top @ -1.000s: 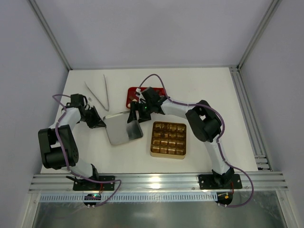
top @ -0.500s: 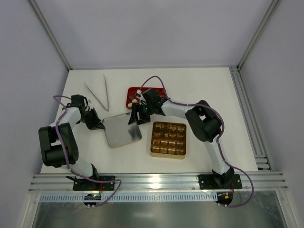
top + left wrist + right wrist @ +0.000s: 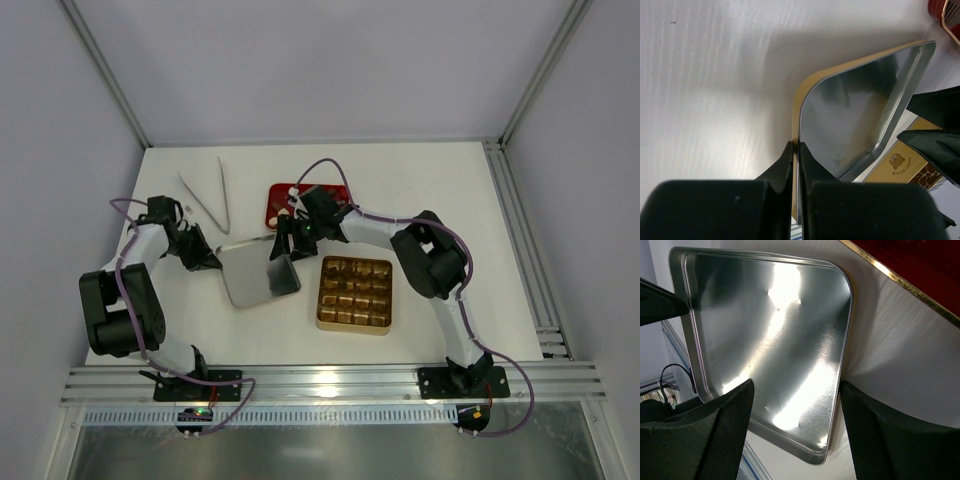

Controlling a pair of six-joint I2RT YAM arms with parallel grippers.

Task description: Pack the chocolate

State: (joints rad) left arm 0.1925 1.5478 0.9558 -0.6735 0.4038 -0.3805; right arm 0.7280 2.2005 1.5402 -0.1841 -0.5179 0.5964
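The chocolate (image 3: 354, 290) shows as brownish pieces in the cells of the square gold tin (image 3: 322, 322), right of centre. A silver tin lid (image 3: 258, 275) lies tilted to the left of the tin. My left gripper (image 3: 207, 262) is shut on the lid's left edge; in the left wrist view the fingers (image 3: 788, 165) pinch the lid's (image 3: 855, 115) rim. My right gripper (image 3: 283, 248) is open, its fingers straddling the lid's right corner. In the right wrist view the lid (image 3: 765, 330) sits between the spread fingers (image 3: 730, 430).
A small red tray (image 3: 312, 200) lies behind the right gripper and shows in the right wrist view (image 3: 920, 260). Metal tweezers (image 3: 205, 198) lie at the back left. The gold tin's printed side (image 3: 905, 165) shows past the lid in the left wrist view.
The right gripper has stayed in place at the lid's right corner. The lid has stayed much where it was, as has the left gripper.
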